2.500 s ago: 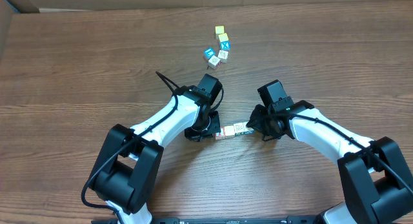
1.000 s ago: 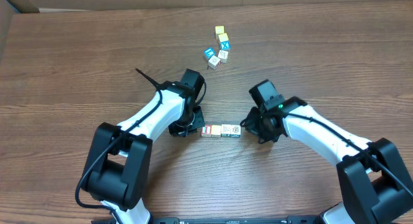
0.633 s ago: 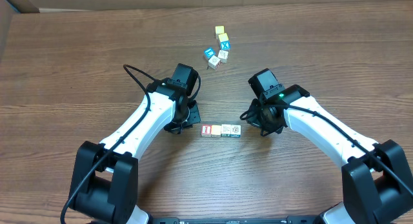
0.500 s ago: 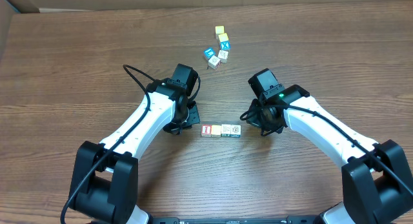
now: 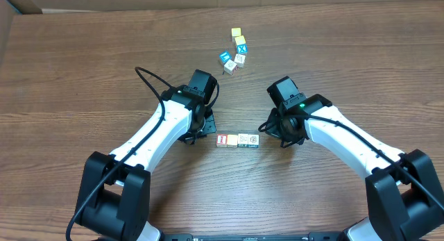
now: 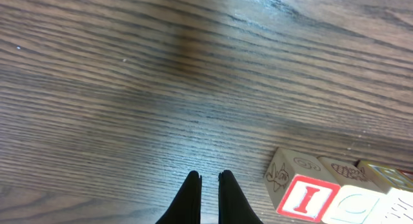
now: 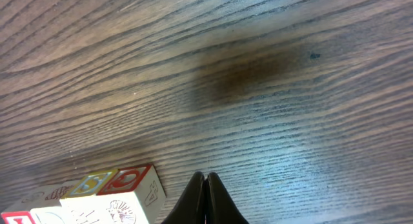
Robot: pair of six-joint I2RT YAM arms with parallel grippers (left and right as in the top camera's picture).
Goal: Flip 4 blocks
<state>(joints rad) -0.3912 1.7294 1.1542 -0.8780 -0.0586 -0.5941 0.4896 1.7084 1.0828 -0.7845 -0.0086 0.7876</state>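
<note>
Overhead: closed tight, gripping nothing, left claw (image 5: 199,134) and right claw (image 5: 278,137) low over the desk (image 5: 69,95). Between them, apart from both, the blocks (image 5: 238,140) in one touching row, red-and-white face at left end. Farther up, well apart, small cluster of other cubes (image 5: 236,53).

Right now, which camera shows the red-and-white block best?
Left wrist: the red-and-white block sits close, its red letter I readable. Overhead shows it tiny, at the row's left end. Right wrist catches only a sliver at the frame's bottom-left corner.
</note>
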